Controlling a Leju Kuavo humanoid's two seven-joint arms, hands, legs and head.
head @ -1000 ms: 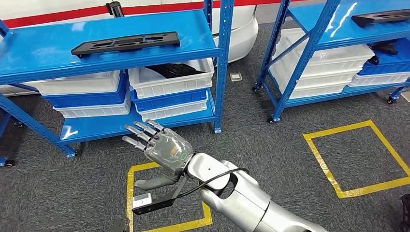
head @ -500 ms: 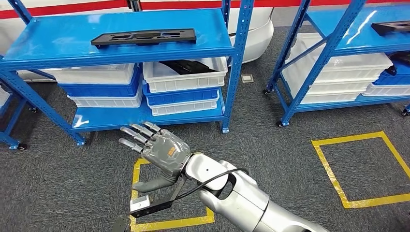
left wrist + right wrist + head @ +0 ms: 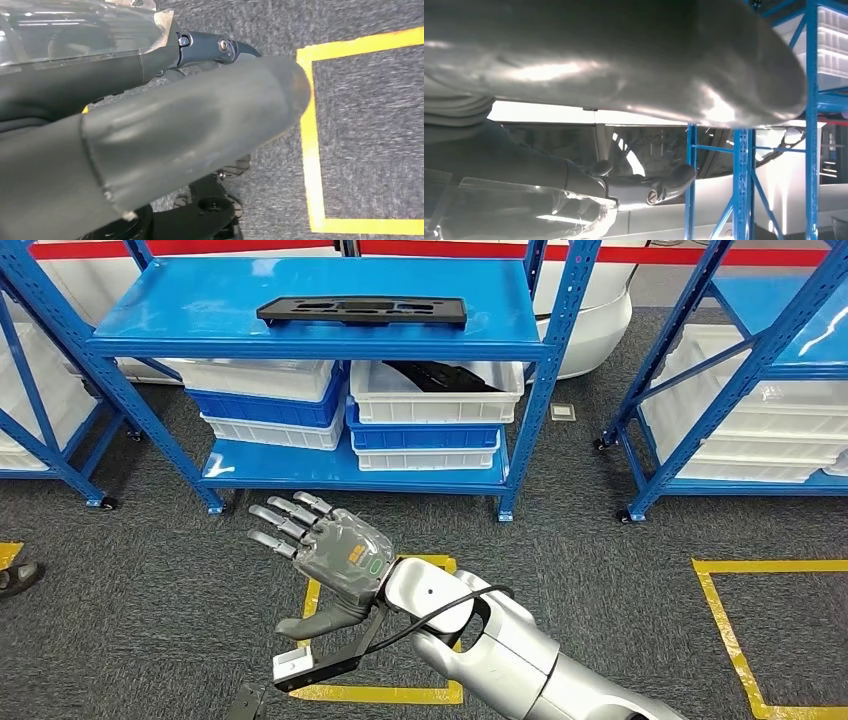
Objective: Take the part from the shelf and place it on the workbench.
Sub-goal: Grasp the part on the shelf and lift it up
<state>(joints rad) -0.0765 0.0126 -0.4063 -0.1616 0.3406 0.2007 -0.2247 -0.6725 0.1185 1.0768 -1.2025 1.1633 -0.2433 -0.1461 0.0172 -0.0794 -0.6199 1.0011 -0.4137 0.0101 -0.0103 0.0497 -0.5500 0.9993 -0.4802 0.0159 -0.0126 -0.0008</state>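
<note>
**Right hand spread and empty in front of shelf; part on top shelf**

Hidden / cut off / unclear:
- Left hand (image 3: 150, 135): seen in left wrist view as a thick grey thumb close to the lens, over grey carpet and a yellow tape line (image 3: 306, 150). Fingers mostly covered by the thumb; cannot tell whether spread or curled.
- Right wrist view: blurred, much of it taken up by the thumb of the right hand (image 3: 574, 65); blue uprights and a pale glossy body beyond.
- Dark piece (image 3: 440, 377) lying in the upper white bin (image 3: 440, 400), only partly visible under the top shelf; shape not readable.
- Second rack (image 3: 740, 370) to the right cut by the picture edge, pale bins on it partly shown. Third blue frame (image 3: 40, 410) to the left also cut off.
- Dark shoe (image 3: 15, 578) at the left edge, wearer out of picture.

Task item:
- 1 part (image 3: 362, 311), flat, black, long, with cut-outs, lying on the top level of the middle shelf (image 3: 180, 320), well apart from the raised hand.

Hand state, head view:
- Right hand (image 3: 335, 555) raised above the carpet below the shelf, fingers apart and pointing toward the rack, thumb hanging down, nothing in it.

Counts, head view:
- 6 bins under the top level, in 2 stacks of 3, each white, blue, white from the top.
- 3 yellow floor markings, all partly shown: 1 (image 3: 400, 692) under the arm, 1 (image 3: 735, 640) to the right, 1 at the left edge.
</note>
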